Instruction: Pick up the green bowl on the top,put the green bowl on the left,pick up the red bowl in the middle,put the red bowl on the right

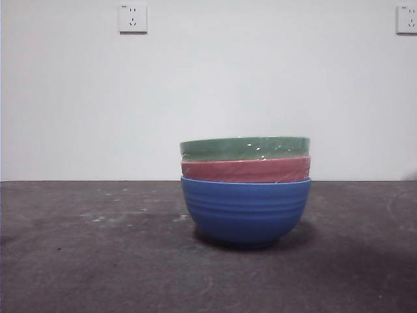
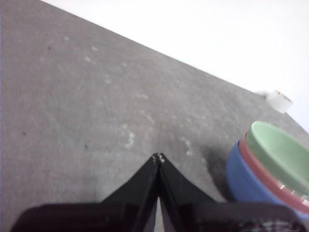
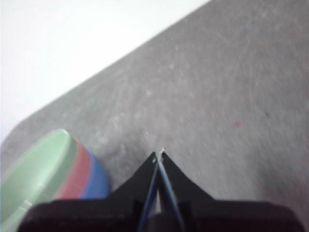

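Three bowls stand nested in one stack a little right of the table's middle. The green bowl [image 1: 245,148] is on top, the red bowl [image 1: 245,169] sits under it, and a blue bowl [image 1: 245,210] carries both. In the left wrist view the stack appears off to one side: green bowl [image 2: 282,153], red bowl [image 2: 270,181]. My left gripper [image 2: 158,157] is shut, empty, above bare table, apart from the stack. The right wrist view also has the green bowl [image 3: 31,174] and red bowl [image 3: 75,174] to one side. My right gripper [image 3: 159,153] is shut and empty, away from them. Neither arm appears in the front view.
The dark grey table [image 1: 78,261] runs to a white wall with two sockets [image 1: 133,18]. A small white object [image 2: 279,100] lies by the table's far edge in the left wrist view.
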Tool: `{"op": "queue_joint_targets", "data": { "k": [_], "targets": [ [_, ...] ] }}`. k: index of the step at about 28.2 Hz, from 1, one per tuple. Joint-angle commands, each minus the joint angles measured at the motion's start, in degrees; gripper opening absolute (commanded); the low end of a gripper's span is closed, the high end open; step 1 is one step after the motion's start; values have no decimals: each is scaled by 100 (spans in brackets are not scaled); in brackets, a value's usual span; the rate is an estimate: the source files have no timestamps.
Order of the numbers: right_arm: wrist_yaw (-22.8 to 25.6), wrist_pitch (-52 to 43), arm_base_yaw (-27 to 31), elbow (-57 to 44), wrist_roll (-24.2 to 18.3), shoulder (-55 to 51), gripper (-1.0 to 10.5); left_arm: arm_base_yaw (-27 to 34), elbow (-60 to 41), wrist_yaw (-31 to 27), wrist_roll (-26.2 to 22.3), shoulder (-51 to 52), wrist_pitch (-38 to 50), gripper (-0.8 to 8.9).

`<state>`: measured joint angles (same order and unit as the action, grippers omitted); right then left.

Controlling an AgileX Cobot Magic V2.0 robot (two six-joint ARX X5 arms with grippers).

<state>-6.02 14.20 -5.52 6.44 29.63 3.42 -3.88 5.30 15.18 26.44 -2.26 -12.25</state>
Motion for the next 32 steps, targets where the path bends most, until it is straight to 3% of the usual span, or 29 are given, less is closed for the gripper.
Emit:
{"op": "queue_joint_targets", "data": {
  "k": [1,5,8,15,21,25,28,30,32],
  "targets": [
    [2,50,11,448,15,212,-17,11,435,-26,52,-304,-33,-6],
    [-4,181,11,1071,-260,706,-17,11,1058,11,-9,-1038,-15,-6],
    [-11,356,11,1604,-584,1189,-16,11,1585,195,-420,-1709,-26,-6],
    [-365,1246,11,2997,-1757,2479,-16,9,2879,1307,-1453,-3241,-280,-8],
    [-918,2345,11,4072,-2769,3552,-16,-17,3840,2271,-2415,-4330,-1091,-8],
    [-1060,2872,11,4505,-3294,4118,-16,-195,4417,2402,-3180,-4959,-2026,-8],
    [-1062,2922,11,4572,-3390,4347,-16,-428,4706,2400,-3571,-5302,-2468,-2],
    [-1056,2924,11,4572,-3414,4481,81,-769,4857,2378,-3724,-5525,-2551,78],
    [-1056,2927,11,4572,-3394,4542,216,-1161,4935,2177,-3722,-5681,-2468,322]
  ]
}}
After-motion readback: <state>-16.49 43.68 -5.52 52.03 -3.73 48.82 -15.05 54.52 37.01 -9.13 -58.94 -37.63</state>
